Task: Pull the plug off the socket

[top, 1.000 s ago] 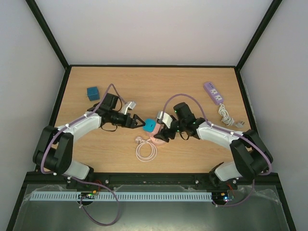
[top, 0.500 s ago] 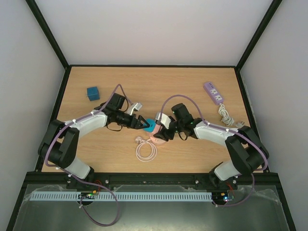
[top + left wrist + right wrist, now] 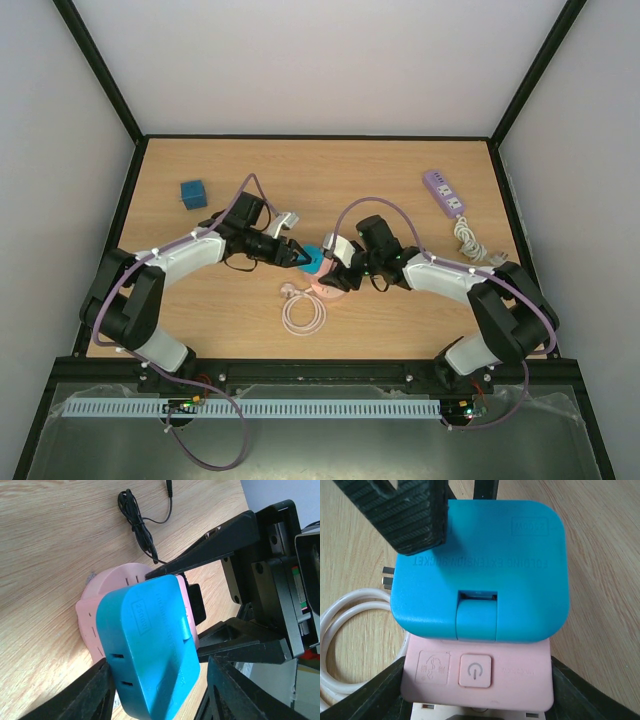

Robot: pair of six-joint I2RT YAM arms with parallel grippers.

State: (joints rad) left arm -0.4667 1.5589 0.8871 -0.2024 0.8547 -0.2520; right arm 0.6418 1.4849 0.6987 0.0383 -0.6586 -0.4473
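Observation:
A blue plug block (image 3: 315,260) sits pushed into a pink socket (image 3: 323,284) near the table's middle. My right gripper (image 3: 336,278) is shut on the pink socket (image 3: 520,675), one finger pressed against each side. My left gripper (image 3: 300,257) is open, and its fingers straddle the blue plug (image 3: 150,650). One finger (image 3: 92,692) lies against the plug's side; a gap shows at the other. The plug fills the top of the right wrist view (image 3: 480,565), with a left finger (image 3: 415,515) above it. The pink socket (image 3: 95,612) shows behind the plug.
A coiled white cable (image 3: 303,313) lies just in front of the socket. A blue cube (image 3: 193,193) sits at the back left. A purple power strip (image 3: 443,193) with a white cord (image 3: 468,238) lies at the back right. A thin black cable (image 3: 142,530) lies beyond the socket.
My left gripper has moved right to the blue plug, and its fingers now straddle it. The right gripper has stayed shut on the pink socket, shifting only slightly.

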